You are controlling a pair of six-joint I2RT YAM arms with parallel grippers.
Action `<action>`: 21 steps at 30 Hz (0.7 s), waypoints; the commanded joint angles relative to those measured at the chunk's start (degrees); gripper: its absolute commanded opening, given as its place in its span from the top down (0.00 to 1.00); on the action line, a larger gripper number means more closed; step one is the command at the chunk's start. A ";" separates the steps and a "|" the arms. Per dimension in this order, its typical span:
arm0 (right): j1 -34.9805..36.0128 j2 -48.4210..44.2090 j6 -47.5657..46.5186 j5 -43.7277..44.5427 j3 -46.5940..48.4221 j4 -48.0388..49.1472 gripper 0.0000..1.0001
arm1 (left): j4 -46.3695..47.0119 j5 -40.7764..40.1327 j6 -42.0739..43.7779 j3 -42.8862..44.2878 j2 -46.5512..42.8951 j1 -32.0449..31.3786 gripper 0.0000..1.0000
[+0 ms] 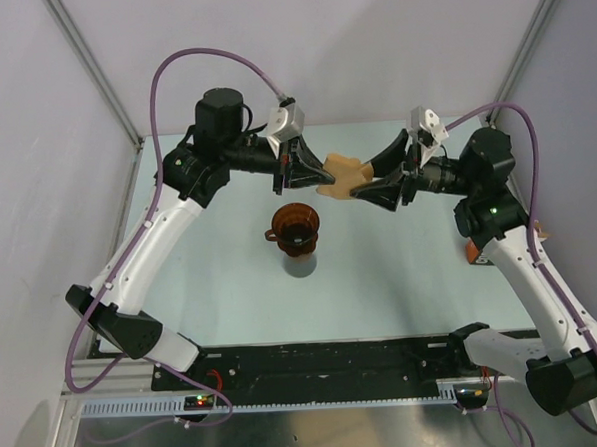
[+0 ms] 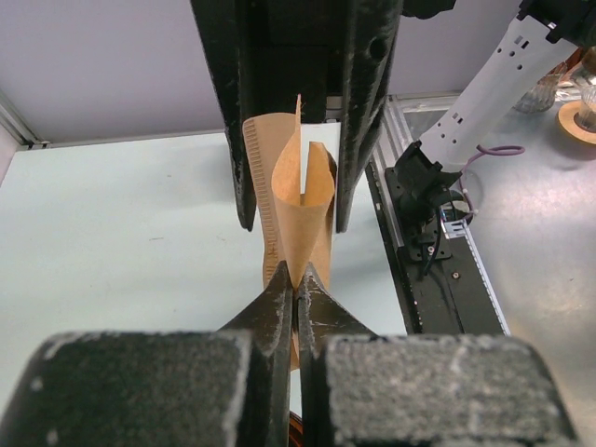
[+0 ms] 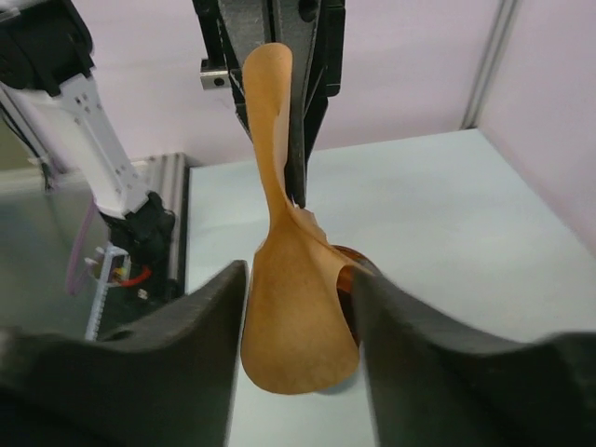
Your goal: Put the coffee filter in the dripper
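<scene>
The coffee filter [image 1: 341, 174] is a tan paper cone held in the air above the table, between both grippers. My left gripper [image 1: 319, 172] is shut on one edge of it, with the jaws pinched on the paper [image 2: 296, 291]. The filter [image 2: 300, 200] curls open beyond the left fingertips. My right gripper [image 1: 358, 178] is open, and its two fingers stand on either side of the filter's wide end [image 3: 298, 326]. The dripper [image 1: 295, 227] is dark reddish-brown, sits below and left of the filter on a grey stand, and peeks out behind the paper [image 3: 352, 270].
A grey cylinder [image 1: 301, 264] carries the dripper. An orange object [image 1: 473, 250] lies by the right arm. Glassware [image 2: 543, 93] stands beyond the black rail [image 2: 438, 279]. White walls close in on the table at the back and sides.
</scene>
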 commanded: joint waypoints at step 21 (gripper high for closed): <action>-2.53 1.83 6.80 -5.67 3.25 3.38 1.00 | 1.59 -6.65 -1.49 -4.58 -2.64 1.09 0.33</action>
